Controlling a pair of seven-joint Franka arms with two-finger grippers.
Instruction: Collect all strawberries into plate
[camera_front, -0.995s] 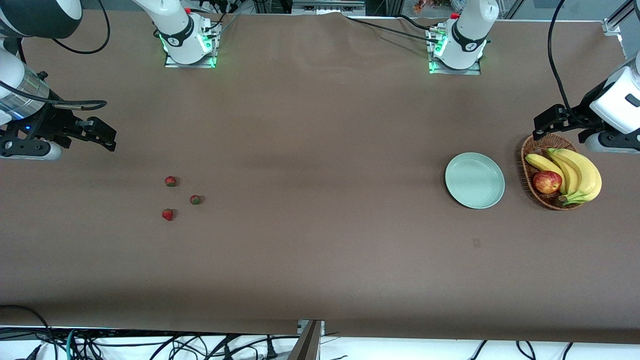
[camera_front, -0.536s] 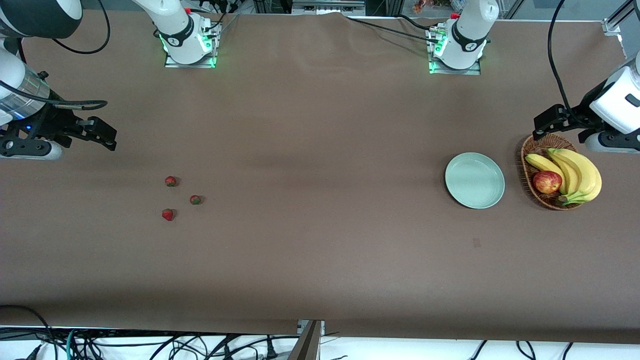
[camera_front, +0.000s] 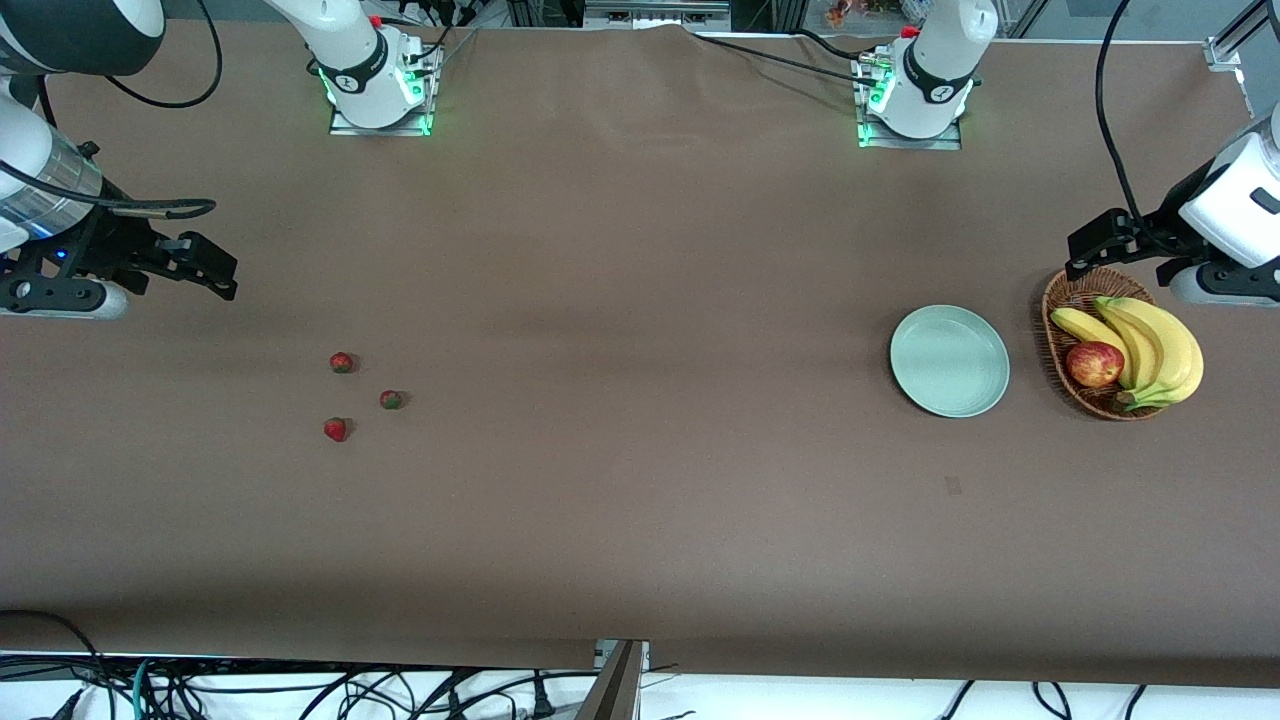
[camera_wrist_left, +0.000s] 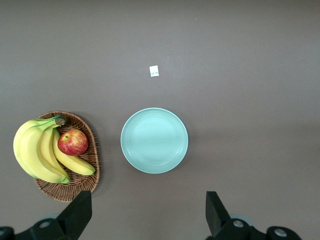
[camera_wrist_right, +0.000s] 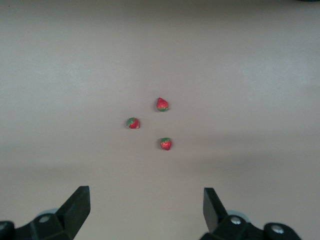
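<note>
Three small red strawberries lie close together on the brown table toward the right arm's end: one, one and one nearest the front camera. The right wrist view shows them too. My right gripper hangs open and empty in the air, off to the side of them. The empty mint-green plate lies toward the left arm's end. My left gripper is open and empty, over the table by the basket's rim.
A wicker basket beside the plate holds bananas and a red-yellow apple. A small paper tag lies nearer the front camera than the plate. Wide bare tabletop separates berries and plate.
My right gripper has edged very slightly toward the middle of the table. The left arm, berries and plate have not moved.
</note>
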